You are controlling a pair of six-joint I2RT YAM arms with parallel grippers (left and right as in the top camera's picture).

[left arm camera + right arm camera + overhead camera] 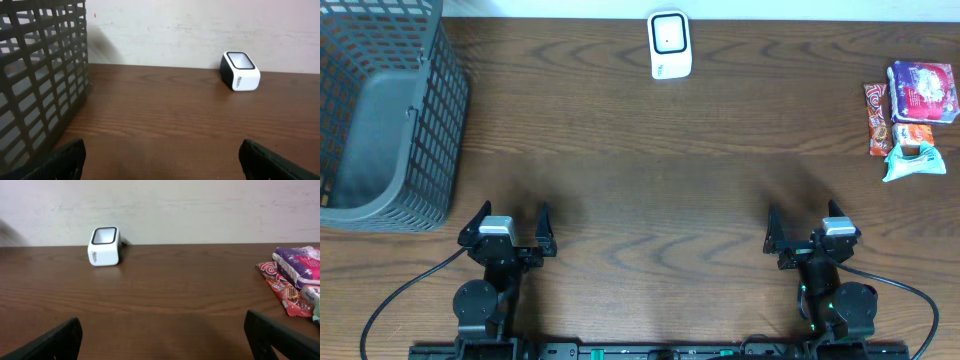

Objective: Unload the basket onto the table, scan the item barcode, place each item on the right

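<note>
The left tool (514, 213) stands wide open near the front edge of the tabletop (650, 170), its two dark fingers spread, holding and touching nothing. The right tool (802, 214) is spread just as wide and grips nothing either (in each wrist view only the two fingertips show, low in the corners, with plain wood between them).

The scanner (670, 45), a small white box with a dark window, sits at the back edge of the tabletop near the middle, well apart from both tools. A short line of dark print runs along its side, too small to read.

The snack packets lie in a cluster at the far right of the tabletop: a purple packet (923, 92), a red-and-orange bar (877, 118) just beside it, and a pale teal packet (912, 160) nearer the front. Their printing is too small to make out.

A grey mesh basket (445, 120) stands at the left rear corner. The tabletop is dark brown wood with a strong grain, and a pale, slightly scuffed wall (200, 205) rises behind it.
</note>
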